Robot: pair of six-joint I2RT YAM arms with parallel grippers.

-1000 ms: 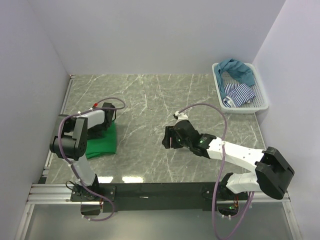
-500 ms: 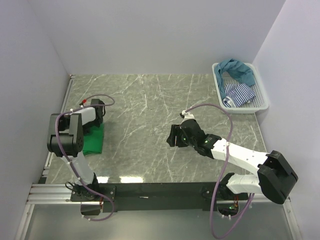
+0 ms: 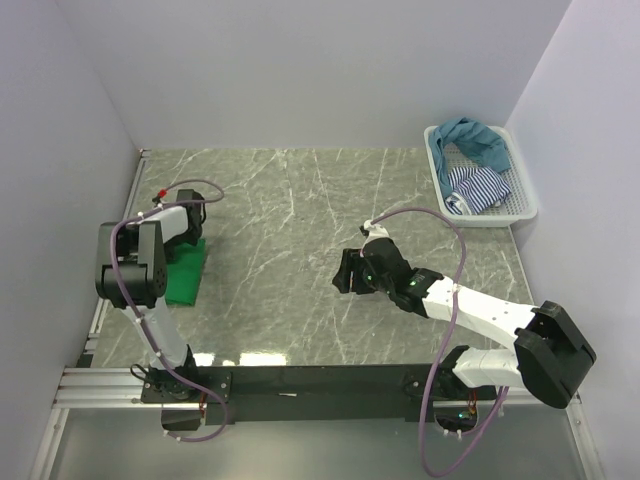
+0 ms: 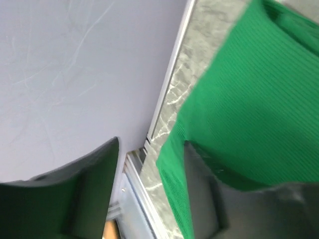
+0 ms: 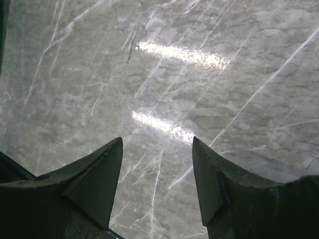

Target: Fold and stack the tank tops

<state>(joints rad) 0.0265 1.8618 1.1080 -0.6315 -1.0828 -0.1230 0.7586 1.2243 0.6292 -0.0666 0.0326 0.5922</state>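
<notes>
The bright green tank top (image 3: 186,275) lies folded on the marble near the left wall. My left gripper (image 3: 184,236) is at its far end with jaws apart. In the left wrist view the green fabric (image 4: 249,99) lies behind the right finger (image 4: 209,199), and the left gripper (image 4: 151,142) pinches nothing. The teal-blue tank top (image 3: 475,138) and the striped tank top (image 3: 478,187) lie bunched in the white basket (image 3: 520,205). My right gripper (image 3: 343,275) hangs open over bare marble mid-table, nothing between its fingers (image 5: 157,139).
The left wall and the table's metal edge rail (image 4: 164,94) run right beside the green top. The basket stands in the far right corner against the right wall. The right arm's cable (image 3: 440,225) loops above its forearm.
The left arm dragged the green top left toward the wall, then its jaws opened and let go of the fabric. The right gripper shifted slightly right, then stayed still.
</notes>
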